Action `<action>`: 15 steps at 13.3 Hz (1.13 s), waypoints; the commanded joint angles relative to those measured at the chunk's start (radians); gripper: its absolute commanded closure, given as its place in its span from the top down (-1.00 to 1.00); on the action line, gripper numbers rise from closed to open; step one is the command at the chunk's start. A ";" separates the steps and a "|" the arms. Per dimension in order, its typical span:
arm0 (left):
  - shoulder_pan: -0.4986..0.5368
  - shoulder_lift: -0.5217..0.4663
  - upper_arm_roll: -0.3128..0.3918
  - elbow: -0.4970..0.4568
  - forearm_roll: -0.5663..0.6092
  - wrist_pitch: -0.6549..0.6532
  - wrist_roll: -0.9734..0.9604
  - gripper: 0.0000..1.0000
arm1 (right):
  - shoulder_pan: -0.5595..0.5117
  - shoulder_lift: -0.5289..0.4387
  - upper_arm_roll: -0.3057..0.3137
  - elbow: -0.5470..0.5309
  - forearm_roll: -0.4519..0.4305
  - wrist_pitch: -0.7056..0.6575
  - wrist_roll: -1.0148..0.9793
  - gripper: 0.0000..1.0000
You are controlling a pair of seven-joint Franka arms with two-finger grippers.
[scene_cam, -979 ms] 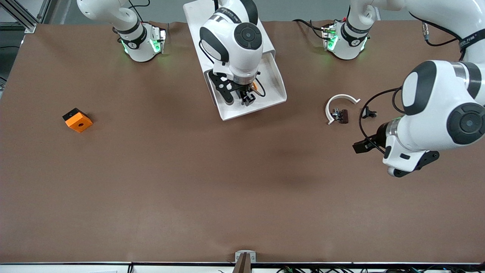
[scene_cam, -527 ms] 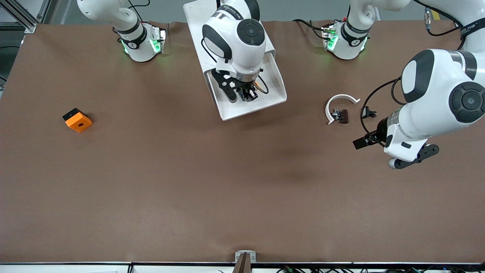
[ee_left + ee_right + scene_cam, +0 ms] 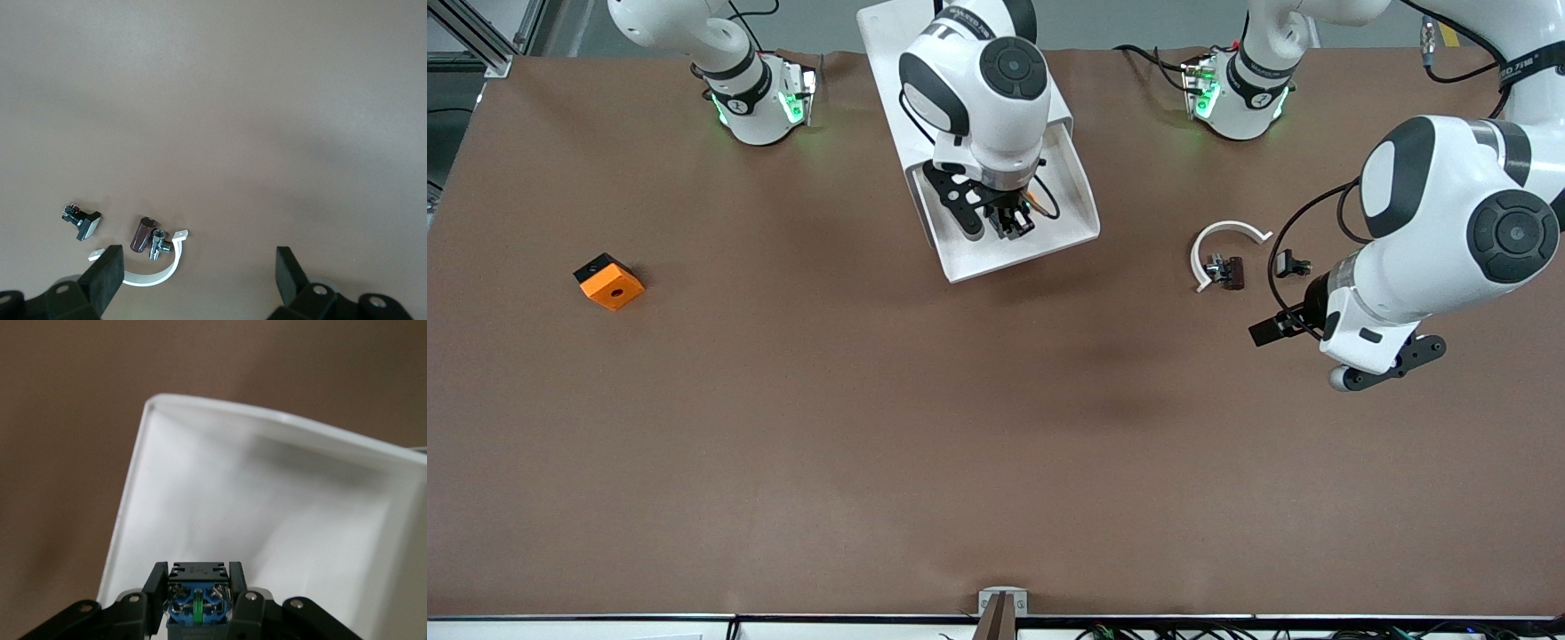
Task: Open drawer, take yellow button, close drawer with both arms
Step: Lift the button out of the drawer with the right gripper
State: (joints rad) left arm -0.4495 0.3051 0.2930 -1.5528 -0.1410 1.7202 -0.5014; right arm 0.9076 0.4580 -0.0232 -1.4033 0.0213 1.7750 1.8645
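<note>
A brown counter (image 3: 996,427) is carrying a white drawer unit (image 3: 898,53) with its drawer (image 3: 1080,209) standing open. An orange block (image 3: 609,282) is lying toward the right arm's end. A white curved clip (image 3: 1218,244), a dark brown cylinder (image 3: 1233,272) and a small black clip (image 3: 1288,263) are lying near the left arm's fingers (image 3: 107,275).

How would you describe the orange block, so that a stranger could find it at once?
Start from the right arm's base, then look nearer the front camera, toward that arm's end of the brown table. The orange block lies there alone. It is bright orange, squarish, with a round hole on top and a black part at one corner.
</note>
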 commanded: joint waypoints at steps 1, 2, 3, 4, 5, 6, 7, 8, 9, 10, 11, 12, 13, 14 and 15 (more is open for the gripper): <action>-0.014 -0.005 -0.006 -0.023 0.020 0.050 -0.011 1.00 | -0.059 -0.002 0.006 0.133 -0.003 -0.168 -0.094 -0.45; -0.027 0.009 -0.006 -0.023 0.020 0.068 -0.016 1.00 | -0.090 -0.005 0.006 0.164 -0.003 -0.228 -0.154 -0.45; -0.041 0.017 -0.006 -0.023 0.018 0.091 -0.038 1.00 | -0.123 -0.025 0.006 0.176 -0.003 -0.271 -0.229 -0.45; -0.058 0.034 -0.006 -0.023 0.018 0.116 -0.067 1.00 | -0.160 -0.056 0.006 0.176 -0.001 -0.294 -0.320 -0.45; -0.080 0.044 -0.006 -0.023 0.012 0.139 -0.094 1.00 | -0.199 -0.077 0.006 0.176 0.011 -0.308 -0.409 -0.45; -0.096 0.064 -0.006 -0.021 0.008 0.168 -0.117 1.00 | -0.243 -0.100 0.002 0.176 0.041 -0.325 -0.506 -0.45; -0.119 0.078 -0.006 -0.021 0.006 0.191 -0.146 1.00 | -0.291 -0.113 0.000 0.176 0.052 -0.350 -0.601 -0.45; -0.144 0.097 -0.006 -0.020 0.006 0.211 -0.182 1.00 | -0.332 -0.122 0.000 0.176 0.052 -0.377 -0.702 -0.45; -0.159 0.112 -0.006 -0.018 0.006 0.235 -0.216 1.00 | -0.363 -0.133 -0.001 0.176 0.051 -0.397 -0.793 -0.45; -0.173 0.124 -0.006 -0.016 0.006 0.255 -0.244 1.00 | -0.403 -0.142 -0.003 0.173 0.049 -0.404 -0.888 -0.45; -0.185 0.137 -0.008 -0.018 0.006 0.269 -0.259 1.00 | -0.452 -0.143 -0.001 0.169 0.048 -0.410 -0.983 -0.45; -0.202 0.150 -0.008 -0.018 0.004 0.286 -0.275 1.00 | -0.496 -0.144 -0.001 0.167 0.040 -0.416 -1.106 -0.45; -0.216 0.160 -0.008 -0.018 0.003 0.305 -0.298 1.00 | -0.538 -0.144 -0.003 0.161 0.036 -0.413 -1.228 -0.45; -0.227 0.167 -0.009 -0.016 0.003 0.320 -0.328 1.00 | -0.590 -0.140 -0.003 0.158 0.028 -0.407 -1.325 -0.45; -0.239 0.178 -0.011 -0.016 0.003 0.337 -0.351 1.00 | -0.634 -0.136 -0.003 0.153 0.013 -0.388 -1.425 -0.44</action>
State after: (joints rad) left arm -0.6671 0.4698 0.2802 -1.5746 -0.1411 2.0274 -0.8071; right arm 0.3567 0.3294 -0.0423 -1.2301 0.0496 1.3682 0.6075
